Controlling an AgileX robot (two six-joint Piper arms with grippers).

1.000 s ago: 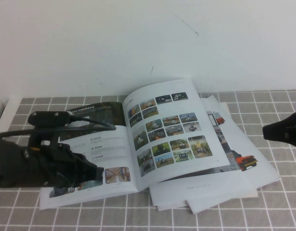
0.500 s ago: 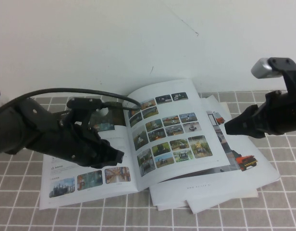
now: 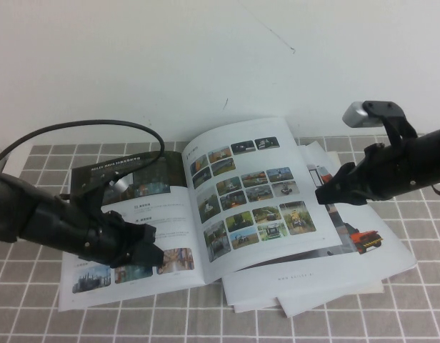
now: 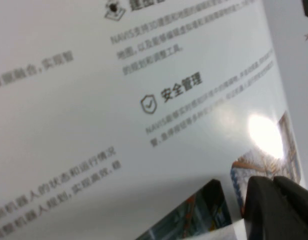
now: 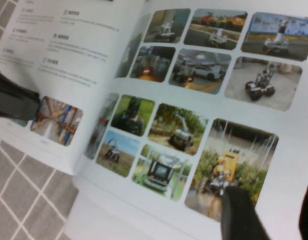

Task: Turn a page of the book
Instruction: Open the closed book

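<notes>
On the left we see the left gripper [image 3: 150, 251] low over the text-lined left leaf of the open book [image 3: 145, 214], its fingers [image 4: 274, 205] closed together with nothing between them, just beside the small photos at that leaf's lower edge. The book lies open on the grey checked table [image 3: 34, 161] over loose white sheets [image 3: 363, 246]. Its right-hand page [image 3: 252, 193], a grid of colour photos, is lifted, and the right gripper [image 3: 326, 194] hovers at its outer edge, fingers [image 5: 241, 212] parted, gripping nothing.
</notes>
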